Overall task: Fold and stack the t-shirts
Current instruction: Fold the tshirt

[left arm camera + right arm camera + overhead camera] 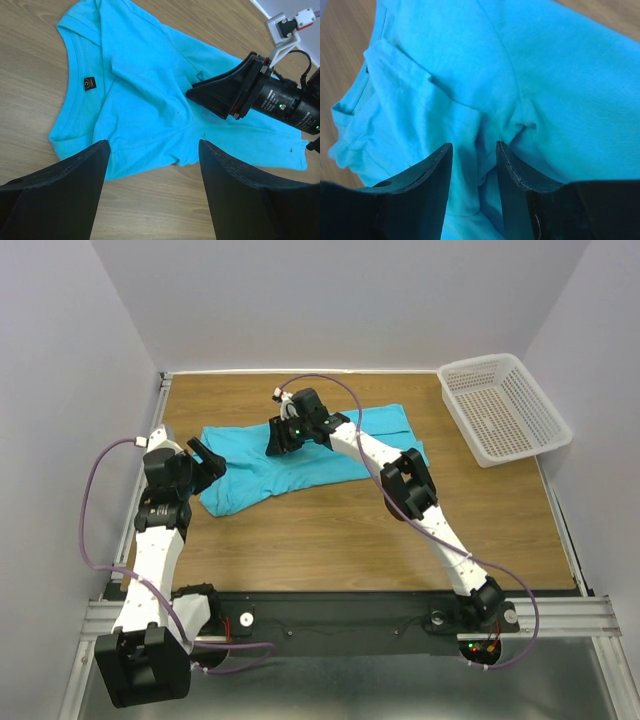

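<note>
Soft, even light is coming down from overhead, showing the t-shirt bright and free of glare. The right arm is throwing only a faint, blurred shadow on the table just in front of the t-shirt. From the left wrist, the t-shirt's label is showing crisp, while the left gripper at the t-shirt's edge is looming soft-edged and near black. From the right wrist, the cloth is looking slightly soft, and shadow is pooling in the t-shirt's crease at the right gripper.

One turquoise-blue short-sleeved t-shirt lies flat but rumpled across the upper middle of the overhead view, part of it folded over itself. In the left wrist view its round neck sits at frame left, with a small dark label inside.
</note>
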`<state>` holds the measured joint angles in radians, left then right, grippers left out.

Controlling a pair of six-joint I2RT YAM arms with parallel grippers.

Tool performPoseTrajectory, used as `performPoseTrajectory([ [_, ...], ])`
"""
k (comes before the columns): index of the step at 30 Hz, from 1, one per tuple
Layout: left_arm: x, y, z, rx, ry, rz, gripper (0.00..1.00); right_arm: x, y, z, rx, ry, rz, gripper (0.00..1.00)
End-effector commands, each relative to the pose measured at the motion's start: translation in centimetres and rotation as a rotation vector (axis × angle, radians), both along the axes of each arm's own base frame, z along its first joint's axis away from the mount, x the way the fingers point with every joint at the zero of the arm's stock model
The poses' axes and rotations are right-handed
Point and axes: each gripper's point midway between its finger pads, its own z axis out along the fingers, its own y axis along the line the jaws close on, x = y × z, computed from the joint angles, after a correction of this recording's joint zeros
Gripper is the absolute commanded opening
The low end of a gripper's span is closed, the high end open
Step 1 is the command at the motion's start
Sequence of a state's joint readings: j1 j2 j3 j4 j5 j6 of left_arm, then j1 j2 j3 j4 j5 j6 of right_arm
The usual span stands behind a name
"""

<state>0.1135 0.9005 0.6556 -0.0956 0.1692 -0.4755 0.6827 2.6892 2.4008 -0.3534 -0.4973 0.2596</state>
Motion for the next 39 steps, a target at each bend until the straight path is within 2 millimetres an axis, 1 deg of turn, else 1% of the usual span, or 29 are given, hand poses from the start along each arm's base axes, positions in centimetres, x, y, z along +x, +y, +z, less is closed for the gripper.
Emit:
performPoseTrajectory([
  [1, 0.2, 0.0, 0.5, 0.002, -0.034, -0.004, 0.83, 2.0, 1.5, 4.1, 0.091, -0.107, -0.034, 0.46],
  [3, 0.2, 0.0, 0.5, 0.004, -0.033, -0.009, 0.83, 1.7, 1.5, 3.9, 0.093, -0.097, -0.028, 0.46],
  [4, 0.2, 0.0, 0.5, 0.004, -0.033, -0.007, 0.83, 1.4, 1.6, 3.4, 0.092, -0.085, -0.018, 0.45],
  [7, 0.1, 0.0, 0.4, 0.007, -0.03, -0.008, 0.83, 1.1, 1.7, 3.3, 0.094, -0.075, -0.009, 0.4],
  [9, 0.1, 0.0, 0.4, 0.008, -0.03, -0.011, 0.83, 0.9, 1.8, 3.3, 0.096, -0.074, -0.003, 0.37],
  [12, 0.0, 0.0, 0.1, 0.003, -0.025, -0.007, 0.83, 0.7, 1.9, 3.8, 0.101, -0.079, 0.005, 0.29],
  [14, 0.0, -0.1, -0.1, 0.001, -0.022, -0.011, 0.83, 0.6, 1.8, 3.8, 0.1, -0.078, 0.009, 0.28],
  [15, 0.0, -0.1, -0.1, -0.001, -0.022, -0.01, 0.83, 0.7, 1.8, 4.2, 0.103, -0.083, 0.01, 0.27],
  [23, 0.0, -0.5, -0.6, -0.024, -0.021, -0.022, 0.83, -0.2, 1.9, 3.6, 0.098, -0.067, 0.034, 0.3],
  [28, -0.2, -0.7, -1.5, -0.048, -0.004, -0.024, 0.83, -0.1, 2.0, 3.5, 0.094, -0.069, 0.031, 0.29],
  [31, -0.2, -0.9, -1.8, -0.064, 0.001, -0.025, 0.83, -0.2, 2.0, 3.6, 0.093, -0.076, 0.034, 0.23],
  [33, -0.3, -1.1, -2.2, -0.078, 0.013, -0.025, 0.83, -0.1, 2.1, 3.9, 0.098, -0.082, 0.038, 0.15],
  [34, -0.3, -1.1, -2.5, -0.085, 0.02, -0.022, 0.83, -0.1, 2.1, 4.1, 0.098, -0.088, 0.037, 0.08],
  [36, -0.3, -1.3, -2.6, -0.093, 0.02, -0.028, 0.83, 0.1, 2.0, 4.6, 0.102, -0.098, 0.033, 0.01],
  [39, -0.3, -1.4, -2.8, -0.103, 0.026, -0.026, 0.83, 0.4, 1.9, 5.2, 0.097, -0.123, 0.021, 0.01],
])
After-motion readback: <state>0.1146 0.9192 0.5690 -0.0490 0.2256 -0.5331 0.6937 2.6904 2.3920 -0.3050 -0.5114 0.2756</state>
